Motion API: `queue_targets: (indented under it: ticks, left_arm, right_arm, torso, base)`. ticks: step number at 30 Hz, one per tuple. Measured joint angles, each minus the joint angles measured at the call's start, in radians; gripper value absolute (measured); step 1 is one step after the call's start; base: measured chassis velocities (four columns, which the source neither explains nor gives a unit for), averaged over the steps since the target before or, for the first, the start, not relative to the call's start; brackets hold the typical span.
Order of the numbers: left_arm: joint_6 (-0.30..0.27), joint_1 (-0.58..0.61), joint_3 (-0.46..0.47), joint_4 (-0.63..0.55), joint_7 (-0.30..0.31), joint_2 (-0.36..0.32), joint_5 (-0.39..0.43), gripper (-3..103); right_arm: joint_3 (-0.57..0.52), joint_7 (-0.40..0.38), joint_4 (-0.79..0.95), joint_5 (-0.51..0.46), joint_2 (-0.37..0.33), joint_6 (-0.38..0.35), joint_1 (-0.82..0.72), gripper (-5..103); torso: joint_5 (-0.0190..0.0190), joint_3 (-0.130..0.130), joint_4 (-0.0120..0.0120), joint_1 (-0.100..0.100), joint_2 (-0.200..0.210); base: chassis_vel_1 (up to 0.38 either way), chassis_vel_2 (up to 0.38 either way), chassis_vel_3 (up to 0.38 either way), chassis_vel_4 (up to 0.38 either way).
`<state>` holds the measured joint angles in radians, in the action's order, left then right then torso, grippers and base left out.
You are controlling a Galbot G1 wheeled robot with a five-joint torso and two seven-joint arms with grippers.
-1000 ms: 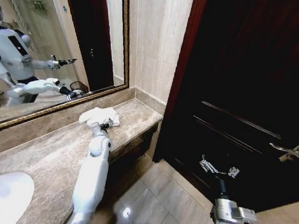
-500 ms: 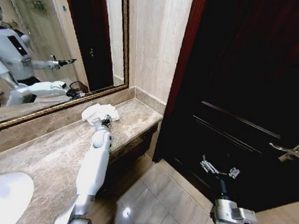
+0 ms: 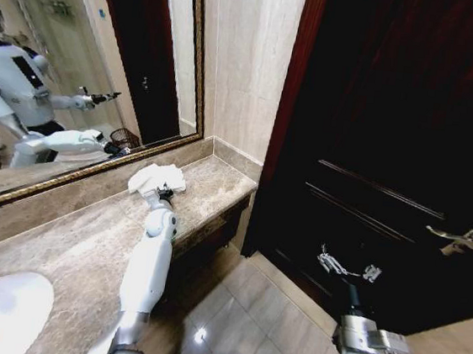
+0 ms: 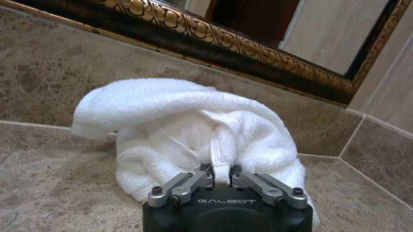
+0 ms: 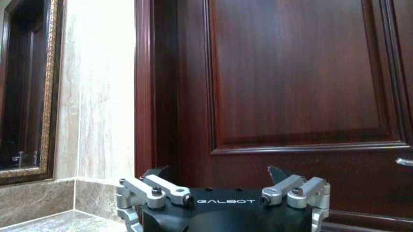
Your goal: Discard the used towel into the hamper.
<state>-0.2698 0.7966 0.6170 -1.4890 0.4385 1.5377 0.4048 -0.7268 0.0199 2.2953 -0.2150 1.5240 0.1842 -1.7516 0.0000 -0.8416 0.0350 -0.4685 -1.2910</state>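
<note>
Against the mirror, left pincer (image 4: 219, 180) clamps the crumpled white terry towel (image 4: 187, 130) on the marble tabletop (image 3: 85, 246); lift straight, grip firm; right pincer (image 5: 223, 181) parked apart.

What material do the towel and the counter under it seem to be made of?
The towel, pinched by the left claw: white terry cloth, with a looped, fluffy, matte pile. The counter: probably polished beige marble or similar stone, mottled and veined with a slight sheen.
</note>
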Motion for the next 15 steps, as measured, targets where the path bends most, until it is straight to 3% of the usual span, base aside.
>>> queue_targets:
  ticks: [9, 15]
  left_arm:
    - [0.016, 0.035, 0.011, -0.049, -0.022, 0.002, -0.011, 7]
    - [0.025, 0.112, 0.022, -0.164, -0.069, 0.005, -0.021, 7]
  right_arm:
    - [0.013, 0.000, 0.010, -0.002, 0.010, 0.000, 0.000, 100]
    - [0.016, 0.006, 0.019, -0.001, 0.016, -0.002, -0.003, 100]
  torso:
    - [-0.0001, 0.000, 0.0001, 0.000, 0.000]
    - [0.0001, 0.000, 0.0000, 0.000, 0.000]
  base:
    - [0.000, 0.000, 0.000, 0.000]
    - [0.000, 0.000, 0.000, 0.000]
